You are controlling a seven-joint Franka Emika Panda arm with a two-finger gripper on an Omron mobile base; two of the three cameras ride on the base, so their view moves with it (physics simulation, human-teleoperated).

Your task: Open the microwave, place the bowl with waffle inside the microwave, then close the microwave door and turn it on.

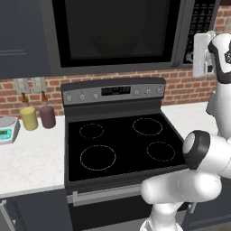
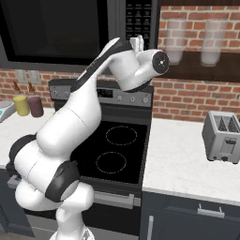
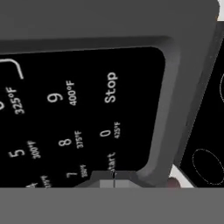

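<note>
Our gripper (image 3: 113, 180) is raised to the microwave (image 1: 122, 36), whose door (image 1: 115, 31) stands shut; through the dark glass in the left base view we make out the dim round form of the bowl (image 1: 115, 44) inside (the waffle is too faint to tell). In the hand view our two fingertips are pressed together into a single narrow tip, holding nothing, and they sit right at the keypad strip (image 3: 78, 118), on or just below the word "Start" (image 3: 111, 162). "Stop" (image 3: 111, 87) lies farther up the same column, and the digits 0, 8, 9 and 5 spread away to the side. We judge that the opening, placing and closing steps are done, and that only the press to turn the appliance on remains. The relation that matters is therefore this: the start key lies straight ahead along the gripper's own axis, almost touching its closed tip, so the coming move calls for a short push forward into the panel, with no sideways drift toward the neighbouring digits. Whether the tip already bears on the key we cannot tell. Below, the black stove (image 1: 119, 144) is bare, with a yellow cup (image 1: 29, 118) and a maroon cup (image 1: 47, 116) on the tabletop (image 1: 27, 162) beside it.
</note>
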